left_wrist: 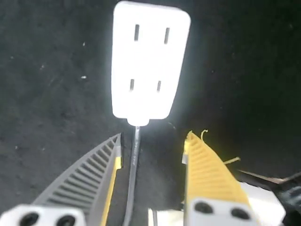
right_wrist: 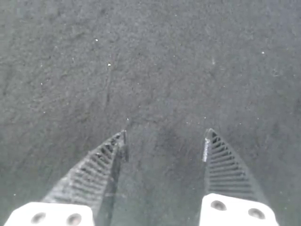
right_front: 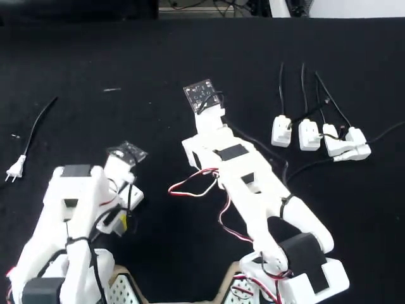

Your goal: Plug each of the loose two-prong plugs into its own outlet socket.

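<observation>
Black cloth (right_front: 126, 57) lay underneath, left gripper (left_wrist: 150, 141) gaped astride the cord (left_wrist: 134, 160) of a white socket block (left_wrist: 149, 61), right gripper (right_wrist: 164, 141) gaped over cloth, both held nothing.

The high camera looks down from above over the black cloth surface (right_front: 126, 63) and the two white plastic arms (right_front: 253, 190). Each wrist camera sits close behind its own claw, the left claw (left_wrist: 153, 136) and the right claw (right_wrist: 164, 134), facing down onto that same surface.

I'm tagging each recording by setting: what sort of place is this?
Most likely a robotics lab or workshop bench, not a home: a black-clothed table, two white robot arms set side by side, and white outlet blocks with cords, laid out like test pieces, plus one loose plug.
</observation>
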